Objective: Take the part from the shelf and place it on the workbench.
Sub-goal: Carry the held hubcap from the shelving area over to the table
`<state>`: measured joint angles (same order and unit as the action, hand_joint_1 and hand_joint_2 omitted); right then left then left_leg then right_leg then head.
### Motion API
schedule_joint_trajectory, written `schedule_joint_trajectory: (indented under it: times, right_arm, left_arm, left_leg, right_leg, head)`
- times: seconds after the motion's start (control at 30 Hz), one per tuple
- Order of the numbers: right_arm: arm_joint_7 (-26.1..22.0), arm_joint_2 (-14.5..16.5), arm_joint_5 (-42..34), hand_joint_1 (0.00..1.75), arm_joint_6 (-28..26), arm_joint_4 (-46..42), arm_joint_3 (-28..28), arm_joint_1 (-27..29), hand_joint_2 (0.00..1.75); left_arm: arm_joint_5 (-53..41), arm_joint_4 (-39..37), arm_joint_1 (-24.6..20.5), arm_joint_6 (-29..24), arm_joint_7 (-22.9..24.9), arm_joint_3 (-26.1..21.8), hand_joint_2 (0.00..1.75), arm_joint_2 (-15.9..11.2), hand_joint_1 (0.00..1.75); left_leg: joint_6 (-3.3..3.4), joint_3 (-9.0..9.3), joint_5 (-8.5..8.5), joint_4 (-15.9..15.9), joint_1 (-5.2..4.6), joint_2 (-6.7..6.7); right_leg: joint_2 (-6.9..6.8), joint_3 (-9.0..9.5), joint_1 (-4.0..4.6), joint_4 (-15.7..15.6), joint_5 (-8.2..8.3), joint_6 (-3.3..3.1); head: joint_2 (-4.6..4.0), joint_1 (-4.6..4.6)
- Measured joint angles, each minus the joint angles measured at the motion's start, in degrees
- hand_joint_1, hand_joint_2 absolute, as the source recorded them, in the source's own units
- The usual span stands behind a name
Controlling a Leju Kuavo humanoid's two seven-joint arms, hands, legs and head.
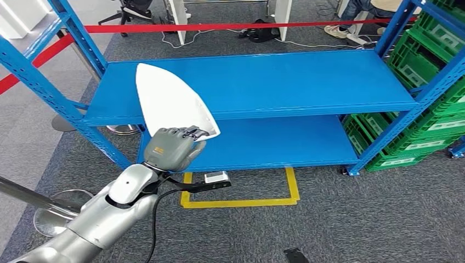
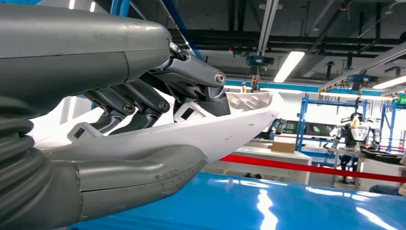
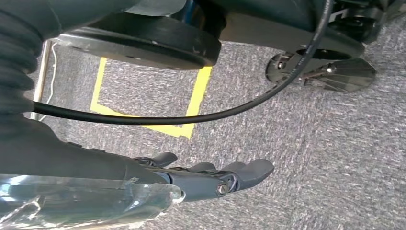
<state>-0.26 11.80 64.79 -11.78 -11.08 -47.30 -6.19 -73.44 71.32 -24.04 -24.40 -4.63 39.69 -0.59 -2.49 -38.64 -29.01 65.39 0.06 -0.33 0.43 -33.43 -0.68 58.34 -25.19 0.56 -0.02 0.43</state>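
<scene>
One silver arm reaches up from the lower left of the head view, its left hand [image 1: 173,147] closed around the wide end of a white part [image 1: 170,99]. The dark fingers [image 1: 189,131] curl over the near edge of the part, and the wrist view shows the thick grey thumb [image 2: 143,167] pressed under its smooth outer skin while the fingers [image 2: 143,98] bear on the ribbed inner face. The part is a flat, teardrop-shaped shell, tilted, its pointed tip rising away beyond the fingertips. It is raised in front of the upper board of a blue shelf [image 1: 263,82]; its wide end, at the fingers, overlaps the front lip of that board, and whether it touches the board cannot be told.

The right hand [image 3: 210,177] hangs low over grey carpet [image 3: 325,143], its dark fingers [image 3: 249,170] stretched out nearly straight, lying close side by side and holding nothing. A black cable [image 3: 191,115] loops across just beyond them.

Beyond the left fingers, the shelf's two blue boards stand on blue slotted posts. A square of yellow tape [image 1: 241,200] marks the carpet below the hand. Green crates [image 1: 433,71] are stacked right beside the shelf's right end, and a red barrier band [image 1: 230,26] runs behind it. In the left wrist view, ceiling strip lights [image 2: 287,64] and more blue racks [image 2: 306,124] show past the part's tip.
</scene>
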Motion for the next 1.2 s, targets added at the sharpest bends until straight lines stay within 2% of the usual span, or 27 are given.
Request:
schedule_joint_trajectory:
  times: [0.03,0.07,0.1,0.13,0.2,0.23,0.27,0.3,0.4,0.43,0.47,0.53,0.57,0.6,0.63,0.73,0.77,0.8,0.87,0.93,0.97,1.03,1.07,1.1,1.13,1.17,1.2]
  right_arm:
    - [0.0,-0.01,0.02,0.0,0.0,0.0,0.0,0.03,1.75]
    - [0.0,-0.01,0.03,0.0,-0.01,0.0,-0.01,0.09,1.75]
    - [0.0,-0.02,0.04,0.0,-0.01,0.0,-0.01,0.13,1.75]
    - [0.0,-0.02,0.06,0.0,-0.01,0.0,-0.01,0.14,1.75]
    - [0.0,-0.02,0.11,0.0,0.0,0.0,0.0,0.1,1.75]
    - [0.0,-0.02,0.13,0.0,-0.01,0.0,0.0,0.06,1.75]
    - [0.0,-0.02,0.14,0.0,-0.01,0.0,0.0,0.02,1.75]
    - [-0.01,-0.02,0.15,0.0,-0.01,0.0,0.0,-0.01,1.75]
    - [-0.16,-0.02,0.1,0.0,0.01,0.0,0.0,-0.02,1.75]
    - [-0.25,-0.02,0.06,0.0,0.02,0.0,0.0,-0.03,1.75]
    - [-0.34,-0.02,0.01,0.0,0.03,0.0,0.0,-0.08,1.75]
    - [-0.55,-0.02,-0.16,0.0,0.04,0.0,0.0,-0.25,1.75]
    - [-0.64,-0.02,-0.25,0.0,0.04,0.0,0.0,-0.35,1.75]
    - [-0.7,-0.02,-0.32,0.0,0.04,0.0,0.0,-0.42,1.75]
    - [-0.72,-0.03,-0.38,0.0,0.04,0.0,-0.01,-0.46,1.75]
    - [-0.68,-0.04,-0.51,0.0,0.03,0.0,-0.01,-0.41,1.75]
    - [-0.69,-0.03,-0.54,0.0,0.04,0.0,-0.01,-0.43,1.75]
    - [-0.69,-0.03,-0.56,0.0,0.05,0.0,0.0,-0.47,1.75]
    - [-0.69,-0.03,-0.63,0.0,0.07,0.0,-0.02,-0.35,1.75]
    - [-0.71,-0.03,-0.69,0.0,0.07,0.0,-0.04,-0.25,1.75]
    - [-0.75,-0.02,-0.68,0.0,0.07,0.0,-0.04,-0.28,1.75]
    - [-0.84,-0.02,-0.69,0.0,0.12,0.0,-0.04,-0.34,1.75]
    - [-0.87,-0.02,-0.69,0.0,0.15,0.0,-0.04,-0.31,1.75]
    - [-0.88,-0.02,-0.7,0.0,0.17,0.0,-0.04,-0.28,1.75]
    - [-0.9,-0.02,-0.7,0.0,0.18,0.0,-0.04,-0.26,1.75]
    - [-0.94,-0.02,-0.7,0.0,0.2,0.0,-0.04,-0.26,1.75]
    - [-0.98,-0.02,-0.68,0.0,0.21,0.0,-0.04,-0.27,1.75]
  left_arm:
    - [-0.04,0.0,0.07,-0.01,0.0,0.0,1.75,-0.03,1.75]
    - [-0.09,0.0,0.16,-0.02,0.0,0.01,1.75,-0.06,1.75]
    - [-0.13,0.0,0.22,-0.02,0.0,0.01,1.75,-0.1,1.75]
    - [-0.15,0.0,0.25,-0.02,0.0,0.01,1.75,-0.13,1.75]
    - [-0.17,0.0,0.17,-0.01,0.0,0.01,1.75,-0.15,1.75]
    - [-0.21,0.01,0.07,-0.01,0.0,0.01,1.75,-0.13,1.75]
    - [-0.25,0.02,-0.01,-0.02,0.0,0.01,1.75,-0.12,1.75]
    - [-0.28,0.03,-0.04,-0.03,0.0,0.01,1.75,-0.11,1.75]
    - [-0.3,0.04,0.01,-0.03,0.0,0.03,1.75,-0.13,1.75]
    - [-0.3,0.04,-0.05,-0.03,0.0,0.03,1.75,-0.1,1.75]
    - [-0.31,0.04,-0.12,-0.01,0.0,0.04,1.75,-0.08,1.75]
    - [-0.32,0.04,-0.13,0.04,0.0,0.08,1.75,-0.08,1.75]
    - [-0.33,0.04,-0.08,0.09,0.0,0.1,1.75,-0.1,1.75]
    - [-0.34,0.04,-0.02,0.13,0.0,0.13,1.75,-0.12,1.75]
    - [-0.34,0.04,0.03,0.16,0.0,0.15,1.75,-0.13,1.75]
    - [-0.35,0.05,0.01,0.2,0.0,0.17,1.75,-0.13,1.75]
    - [-0.35,0.05,-0.03,0.2,0.0,0.17,1.75,-0.13,1.75]
    - [-0.35,0.06,-0.05,0.2,0.0,0.19,1.75,-0.13,1.75]
    - [-0.35,0.07,-0.05,0.2,0.0,0.21,1.75,-0.14,1.75]
    - [-0.37,0.09,-0.06,0.2,0.0,0.21,1.75,-0.15,1.75]
    - [-0.37,0.1,-0.08,0.2,0.0,0.21,1.75,-0.16,1.75]
    - [-0.38,0.13,-0.03,0.21,0.0,0.21,1.75,-0.19,1.75]
    - [-0.39,0.13,0.06,0.21,0.0,0.22,1.75,-0.2,1.75]
    - [-0.39,0.13,0.15,0.22,0.0,0.22,1.75,-0.23,1.75]
    - [-0.4,0.13,0.22,0.22,0.0,0.22,1.75,-0.26,1.75]
    - [-0.42,0.14,0.23,0.22,0.0,0.22,1.75,-0.27,1.75]
    - [-0.44,0.16,0.2,0.22,0.0,0.21,1.75,-0.28,1.75]
  left_leg:
    - [-0.2,-1.61,-1.86,3.94,0.06,0.0]
    - [-0.3,-2.68,-2.89,6.79,0.08,0.01]
    - [-0.32,-2.75,-2.8,7.59,0.08,0.01]
    - [-0.26,-1.63,-1.69,6.08,0.08,0.01]
    - [-0.03,2.98,1.57,-1.46,0.09,0.03]
    - [0.19,5.05,2.58,-5.14,0.09,0.0]
    - [0.48,6.29,3.06,-7.5,0.07,-0.04]
    - [0.84,6.69,3.1,-8.57,0.01,-0.09]
    - [2.21,6.21,3.69,-8.85,-0.07,-0.11]
    - [2.62,6.07,3.96,-8.96,0.01,-0.07]
    - [2.98,5.89,4.21,-9.04,0.08,-0.01]
    - [3.34,5.46,4.6,-9.02,0.04,0.1]
    - [3.4,5.24,4.78,-9.0,-0.01,0.14]
    - [3.39,5.04,4.95,-8.98,-0.05,0.16]
    - [3.35,4.9,5.1,-8.96,-0.07,0.15]
    - [2.9,4.58,5.44,-8.76,-0.19,0.02]
    - [2.61,4.37,5.62,-8.67,-0.28,0.0]
    - [2.29,4.13,5.83,-8.61,-0.35,0.0]
    - [1.6,3.74,6.28,-8.66,-0.32,0.01]
    - [0.95,3.09,5.17,-7.55,-0.22,0.02]
    - [0.65,2.21,3.57,-5.51,-0.17,0.03]
    - [0.08,-0.77,-0.81,1.75,-0.06,0.04]
    - [-0.07,-2.15,-2.38,5.25,-0.02,0.05]
    - [-0.13,-2.78,-2.98,7.25,-0.01,0.05]
    - [-0.1,-2.32,-2.49,7.07,-0.01,0.05]
    - [0.0,-0.74,-1.15,4.76,-0.02,0.05]
    - [0.16,1.7,0.54,0.95,-0.02,0.06]
  right_leg:
    - [-0.04,-0.31,0.01,0.0,0.2,-0.04]
    - [-0.08,-0.61,0.02,0.01,0.42,-0.02]
    - [-0.09,-0.9,0.02,0.01,0.63,0.05]
    - [-0.08,-1.13,0.01,0.02,0.84,0.16]
    - [-0.03,-1.39,0.03,0.03,1.18,0.49]
    - [-0.01,-1.55,0.15,0.13,1.3,0.71]
    - [0.0,-1.72,0.28,0.17,1.47,1.0]
    - [0.0,-1.91,0.37,0.15,1.68,1.33]
    - [-0.02,-2.43,0.26,0.16,1.9,2.36]
    - [-0.03,-3.0,0.23,1.32,0.93,2.64]
    - [-0.03,-4.06,0.21,3.83,-0.82,2.84]
    - [-0.04,-6.94,0.2,11.44,-5.15,3.1]
    - [-0.04,-8.02,0.2,14.66,-6.51,3.13]
    - [-0.04,-8.23,0.2,16.05,-6.82,3.1]
    - [-0.04,-7.35,0.21,15.21,-6.11,3.0]
    - [-0.03,-0.75,0.23,4.11,-2.06,2.49]
    - [0.01,0.65,0.27,1.43,-1.46,2.27]
    - [0.07,1.11,0.35,0.28,-1.4,2.04]
    - [0.18,0.75,0.42,0.23,-1.02,1.37]
    - [0.13,0.4,0.27,0.09,-0.45,0.6]
    - [0.08,0.2,0.15,-0.02,-0.16,0.27]
    - [0.01,-0.44,0.13,-0.01,0.32,-0.01]
    - [-0.01,-0.82,0.14,-0.01,0.58,-0.02]
    - [-0.03,-1.2,0.14,0.0,0.85,0.02]
    - [-0.03,-1.54,0.14,0.0,1.12,0.1]
    - [-0.02,-1.81,0.14,0.01,1.36,0.22]
    - [0.0,-1.98,0.13,0.01,1.58,0.38]
  head:
    - [0.0,-0.07]
    - [0.0,-0.07]
    - [0.0,-0.08]
    - [0.0,-0.08]
    - [0.0,-0.1]
    - [0.01,-0.13]
    - [0.0,-0.1]
    - [0.01,-0.11]
    - [0.01,-0.06]
    - [0.01,0.07]
    - [0.01,0.18]
    - [0.0,0.41]
    - [0.0,0.42]
    - [0.0,0.43]
    - [0.0,0.42]
    - [0.0,0.44]
    - [0.0,0.39]
    - [0.0,0.37]
    - [0.0,0.33]
    - [0.0,0.23]
    - [0.0,0.13]
    - [0.0,-0.09]
    - [0.0,-0.1]
    - [0.0,-0.1]
    - [0.0,-0.11]
    - [0.0,-0.11]
    - [0.0,-0.11]
